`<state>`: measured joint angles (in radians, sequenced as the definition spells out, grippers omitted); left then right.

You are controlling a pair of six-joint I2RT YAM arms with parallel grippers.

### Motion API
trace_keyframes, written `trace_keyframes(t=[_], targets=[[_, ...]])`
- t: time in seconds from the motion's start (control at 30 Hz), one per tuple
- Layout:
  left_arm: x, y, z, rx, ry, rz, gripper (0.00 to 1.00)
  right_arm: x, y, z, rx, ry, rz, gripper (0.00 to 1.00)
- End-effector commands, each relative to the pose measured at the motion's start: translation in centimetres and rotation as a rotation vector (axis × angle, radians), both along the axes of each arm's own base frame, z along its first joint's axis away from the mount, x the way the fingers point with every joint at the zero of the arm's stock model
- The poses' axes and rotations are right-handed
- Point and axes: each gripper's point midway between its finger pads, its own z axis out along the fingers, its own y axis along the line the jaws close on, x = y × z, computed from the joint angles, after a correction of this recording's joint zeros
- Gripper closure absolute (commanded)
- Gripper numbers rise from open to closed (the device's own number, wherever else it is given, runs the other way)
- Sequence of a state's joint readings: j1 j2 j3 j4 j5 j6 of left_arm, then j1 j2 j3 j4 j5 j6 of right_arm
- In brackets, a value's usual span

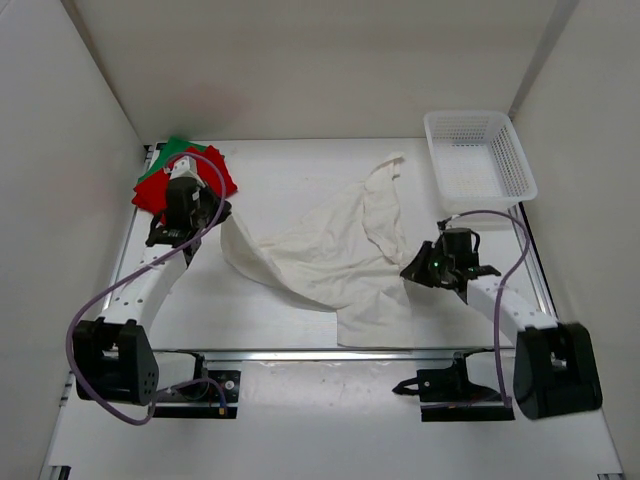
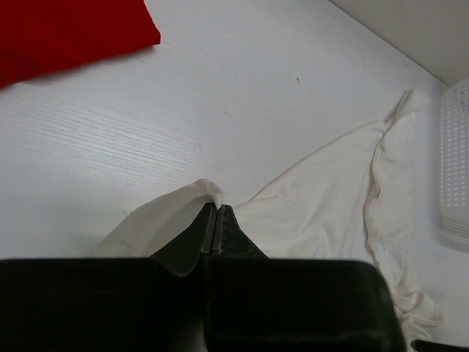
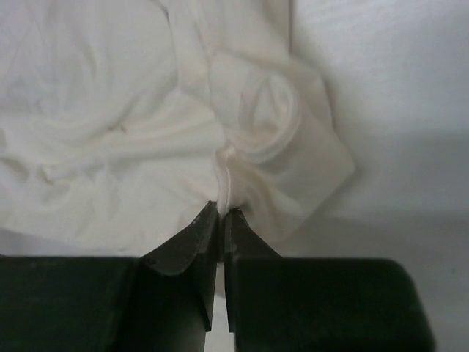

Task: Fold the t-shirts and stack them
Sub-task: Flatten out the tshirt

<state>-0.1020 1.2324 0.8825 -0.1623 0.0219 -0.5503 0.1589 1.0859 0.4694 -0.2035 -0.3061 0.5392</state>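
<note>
The white t-shirt (image 1: 330,250) lies crumpled and partly spread across the table's middle. My left gripper (image 1: 222,213) is shut on its left edge, a fold pinched at the tips (image 2: 216,204). My right gripper (image 1: 408,272) is shut on its right edge, cloth bunched between the jaws (image 3: 223,211). The white t-shirt fills most of the right wrist view (image 3: 146,132) and the right half of the left wrist view (image 2: 330,198). The red t-shirt (image 1: 152,190) lies folded on the green t-shirt (image 1: 172,150) at the back left. The red t-shirt also shows in the left wrist view (image 2: 66,33).
A white plastic mesh basket (image 1: 478,155) stands at the back right; its side shows in the left wrist view (image 2: 454,169). White walls enclose the table on three sides. Both arms' bases and purple cables sit at the near edge.
</note>
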Motion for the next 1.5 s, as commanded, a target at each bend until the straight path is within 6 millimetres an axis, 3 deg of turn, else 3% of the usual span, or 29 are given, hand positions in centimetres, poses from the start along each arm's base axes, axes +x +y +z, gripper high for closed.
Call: trace_keyframes(t=[0.0,0.13,0.2,0.27,0.33,0.37,0.4,0.47,0.5,0.57,0.6,0.63,0.67,0.7,0.77,0.83,0.9,1.0,1.03,1.17,1.23,1.27,1.43,1.47], targets=[[1.2,0.4,2.1,-0.011,-0.065,0.021,1.0,7.4,0.0,3.5,0.059,-0.178,-0.057,1.0],[-0.2,1.7,-0.3,-0.032,-0.038,0.058,1.0,12.4,-1.6,5.3,0.089,-0.235,-0.139,0.98],[-0.9,2.1,-0.3,-0.064,-0.046,0.072,1.0,14.1,-2.5,7.1,0.121,-0.27,-0.165,0.96],[-2.1,3.0,-1.8,-0.068,-0.02,0.109,1.0,14.4,-2.9,7.2,0.109,-0.254,-0.17,0.85],[-3.4,3.0,-1.6,-0.075,-0.04,0.118,0.97,13.8,-3.0,7.8,0.117,-0.271,-0.167,0.72],[-4.3,3.3,-2.7,-0.08,-0.017,0.131,0.94,13.1,-3.2,8.0,0.113,-0.287,-0.185,0.66],[-4.9,3.6,-2.5,-0.09,-0.024,0.144,0.91,12.1,-3.1,7.1,0.125,-0.276,-0.192,0.64],[-6.8,4.5,-3.2,-0.106,-0.025,0.176,0.79,10.4,-3.0,8.2,0.13,-0.338,-0.204,0.61],[-7.6,4.9,-3.8,-0.11,-0.005,0.199,0.76,9.4,-2.7,7.1,0.122,-0.317,-0.202,0.61],[-9.2,5.3,-3.8,-0.107,-0.021,0.218,0.57,7.6,-1.7,7.9,0.117,-0.361,-0.17,0.61],[-9.7,5.5,-4.0,-0.11,-0.011,0.237,0.41,6.5,-0.8,7.3,0.112,-0.357,-0.142,0.62],[-10.4,5.9,-4.1,-0.097,-0.009,0.26,0.33,5.5,-0.2,6.5,0.101,-0.339,-0.114,0.62],[-10.6,6.1,-3.7,-0.094,-0.019,0.274,0.18,5.1,-0.1,7.0,0.099,-0.36,-0.11,0.63],[-11.2,6.7,-3.9,-0.079,-0.013,0.306,0.15,4.0,0.3,6.2,0.09,-0.354,-0.082,0.63],[-12.0,7.5,-4.4,-0.066,0.001,0.348,0.14,2.4,0.9,5.8,0.11,-0.35,-0.049,0.65],[-13.1,8.0,-6.5,-0.075,0.062,0.387,0.32,0.8,1.2,5.5,0.121,-0.363,-0.019,0.66],[-13.7,8.0,-8.1,-0.091,0.1,0.4,0.41,-0.4,1.5,5.2,0.126,-0.351,0.005,0.67],[-15.0,7.5,-10.9,-0.14,0.162,0.412,0.44,-1.6,2.5,5.6,0.145,-0.387,0.049,0.66],[-15.6,7.8,-12.1,-0.143,0.187,0.439,0.41,-2.2,2.7,5.4,0.145,-0.38,0.058,0.66],[-16.8,8.6,-13.5,-0.118,0.231,0.49,0.24,-3.9,3.5,3.8,0.112,-0.336,0.113,0.73],[-16.9,8.6,-13.1,-0.121,0.242,0.505,0.02,-4.7,3.9,3.2,0.102,-0.32,0.145,0.76],[-17.2,9.0,-13.0,-0.117,0.247,0.538,0.01,-5.2,3.9,2.3,0.093,-0.297,0.153,0.76],[-17.4,9.7,-12.6,-0.119,0.238,0.592,0.01,-6.2,5.1,1.7,0.131,-0.291,0.214,0.76],[-17.4,9.5,-13.1,-0.143,0.253,0.584,0.09,-6.6,5.5,1.6,0.145,-0.295,0.233,0.76]])
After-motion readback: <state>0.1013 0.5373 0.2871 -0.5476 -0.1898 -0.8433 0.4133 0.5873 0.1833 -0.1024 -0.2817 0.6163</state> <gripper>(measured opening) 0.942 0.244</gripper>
